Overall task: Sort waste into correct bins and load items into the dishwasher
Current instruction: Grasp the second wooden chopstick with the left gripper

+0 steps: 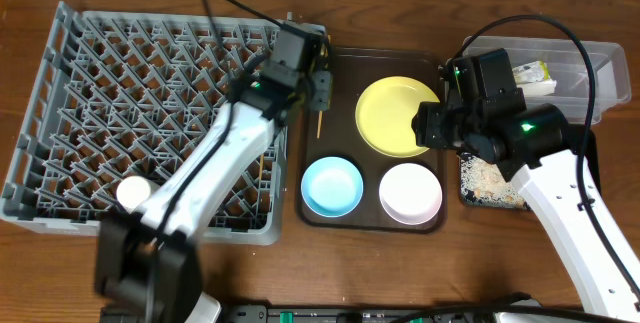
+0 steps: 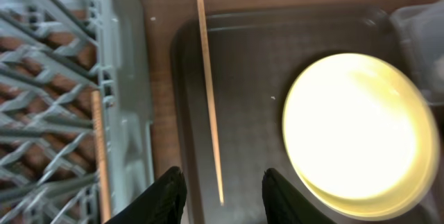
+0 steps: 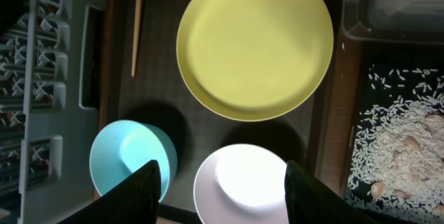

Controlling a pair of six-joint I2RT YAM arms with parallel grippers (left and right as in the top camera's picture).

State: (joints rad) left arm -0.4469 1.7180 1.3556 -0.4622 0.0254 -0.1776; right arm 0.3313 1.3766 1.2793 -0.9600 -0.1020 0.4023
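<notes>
Left tool (image 2: 222, 181), jaws apart, hovers over brown tray (image 2: 257, 57) on wooden table (image 1: 450, 275)

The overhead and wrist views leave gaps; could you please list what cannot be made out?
White cup: overhead, small beside the left arm; upright or tipped is unclear.
Clear tub contents: overhead, the right arm and cable cover part; blurred in the right wrist view.
Black tray: overhead, partly under the right arm; right wrist edge cuts it.
Chopstick in the dish rack: left wrist bottom edge cuts it.
</notes>
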